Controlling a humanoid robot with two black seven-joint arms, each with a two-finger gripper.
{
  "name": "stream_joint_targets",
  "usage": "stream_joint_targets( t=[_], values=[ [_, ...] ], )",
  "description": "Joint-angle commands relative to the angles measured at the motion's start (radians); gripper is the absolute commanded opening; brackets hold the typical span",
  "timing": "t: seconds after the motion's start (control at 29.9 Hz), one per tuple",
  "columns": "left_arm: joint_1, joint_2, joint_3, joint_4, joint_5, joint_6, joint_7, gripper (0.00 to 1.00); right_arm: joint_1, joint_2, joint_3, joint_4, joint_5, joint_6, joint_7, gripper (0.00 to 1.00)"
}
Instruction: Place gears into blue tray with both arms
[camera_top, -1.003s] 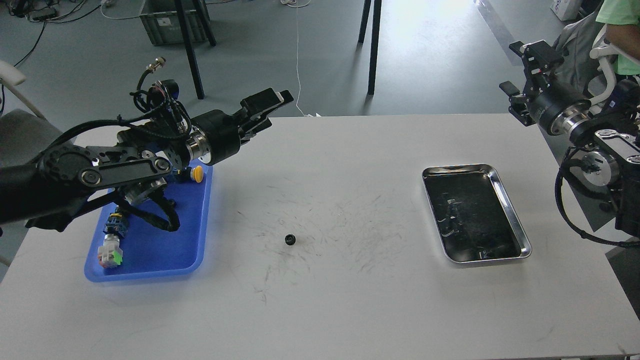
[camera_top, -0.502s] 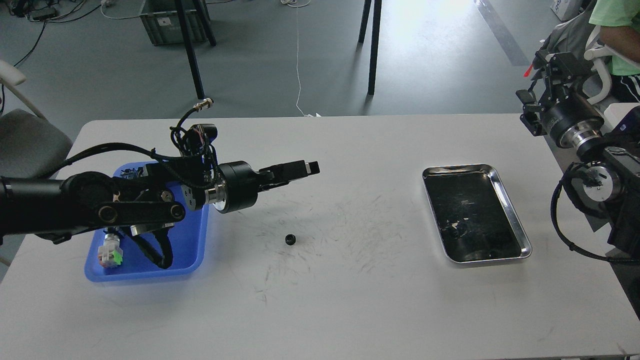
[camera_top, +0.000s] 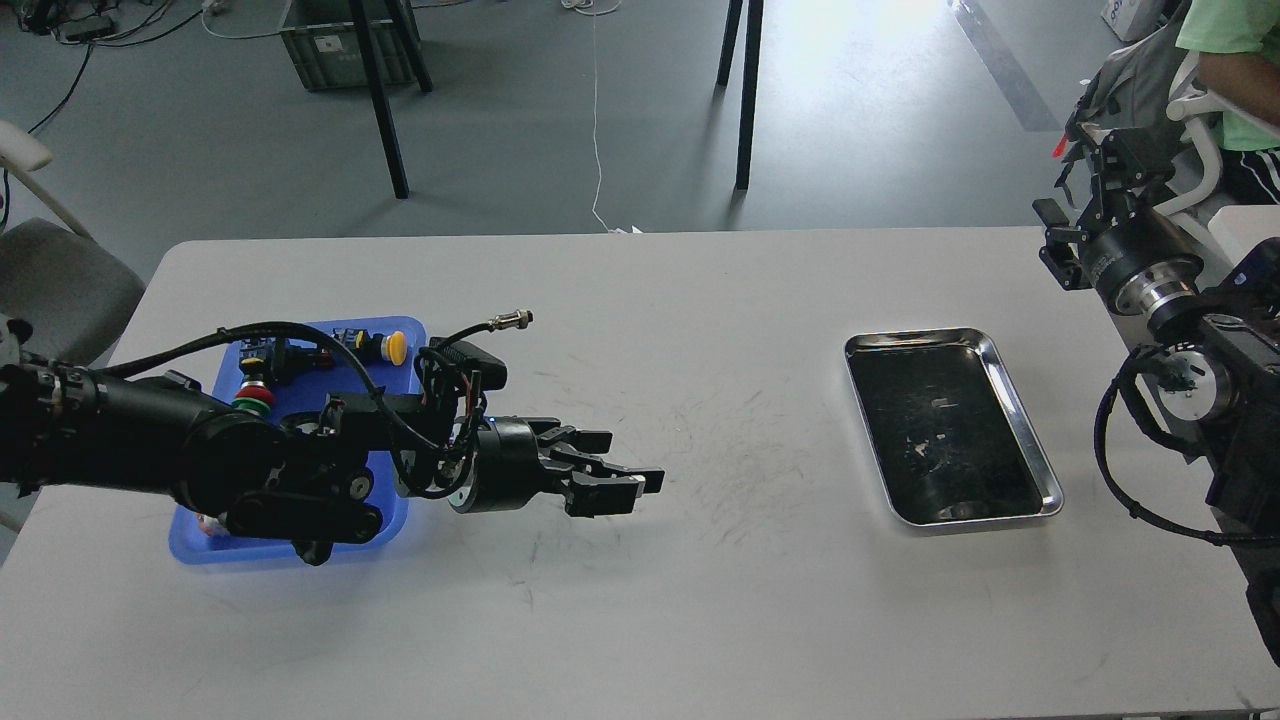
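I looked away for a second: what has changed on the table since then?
The left gripper swung down from over the blue tray to the table's middle, where the gear lay; the gear is now hidden, grasp unclear. The right gripper drew back slightly. The steel tray stayed put.

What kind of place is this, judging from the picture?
Probably a robotics lab or workshop. A scuffed white table holds a blue tray and a steel tray; cables and a grey crate lie on the bare floor behind.
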Motion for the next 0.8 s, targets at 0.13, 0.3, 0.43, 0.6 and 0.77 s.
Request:
stream_joint_targets(
  t=[0.13, 0.3, 0.43, 0.6, 0.77],
  values=[
    [0.003, -0.062, 0.070, 0.102, 0.010, 0.049, 0.000, 0.82, 0.000, 0.000, -0.003, 0.000, 0.000, 0.000, 0.000, 0.94],
    [0.010, -0.080, 0.093, 0.145, 0.066, 0.055, 0.000, 0.78, 0.000, 0.000, -0.005, 0.001, 0.000, -0.002, 0.000, 0.94],
    [0.011, -0.083, 0.128, 0.148, 0.070, 0.083, 0.000, 0.73, 0.000, 0.002, -0.006, 0.001, 0.000, -0.008, 0.000, 0.94],
    [0.023, -0.077, 0.145, 0.134, 0.203, 0.117, 0.000, 0.68, 0.000, 0.002, -0.011, 0.001, 0.000, -0.008, 0.000, 0.94],
    [0.031, -0.068, 0.159, 0.159, 0.257, 0.126, 0.000, 0.68, 0.003, 0.005, -0.011, 0.003, 0.000, -0.008, 0.000, 0.94]
  ],
)
